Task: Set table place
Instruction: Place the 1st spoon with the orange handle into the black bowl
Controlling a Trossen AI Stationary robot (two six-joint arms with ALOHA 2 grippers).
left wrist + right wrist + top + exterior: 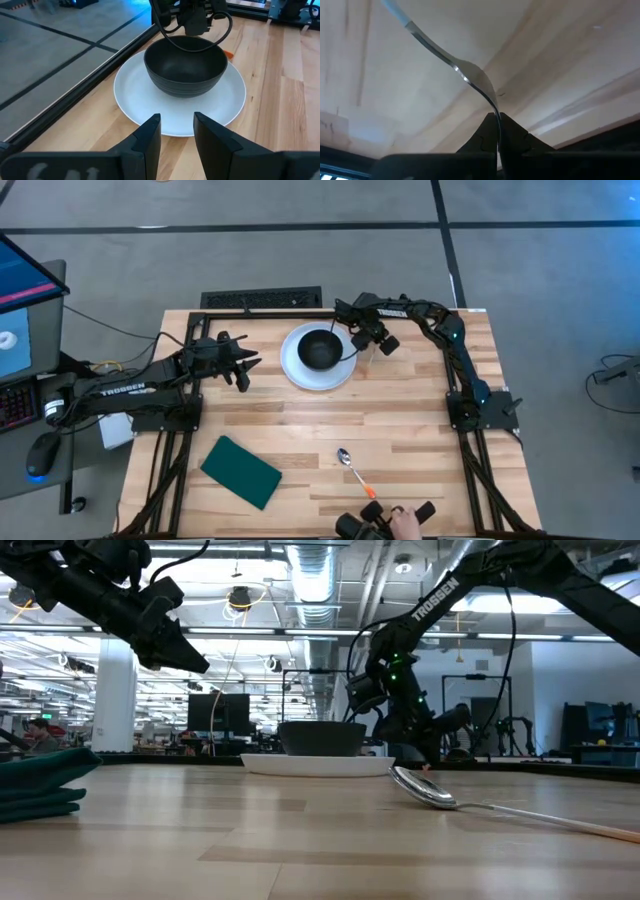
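The round white plate (300, 370) lies on the wooden table (420, 430) at the far middle, and a small black bowl (320, 350) stands on it. My left gripper (176, 127) is open and empty. It hangs above the table just left of the plate and points at it. My right gripper (383, 343) is just right of the plate, low over the table, shut on a thin metal utensil (470, 75). A metal spoon (352, 468) with an orange handle lies on the table near the front. My right gripper pinches the utensil's broad metal head (492, 106) between its two fingertips. The utensil runs on forward from the fingers, its pale handle end (395, 7) farthest away. I cannot tell whether it touches the table.
A dark green rectangular pad (240, 470) lies at the front left. A person's hand (403, 520) with dark gear is at the table's front edge. A keyboard (262, 300) lies beyond the far edge. Bare wood lies between the plate and the spoon.
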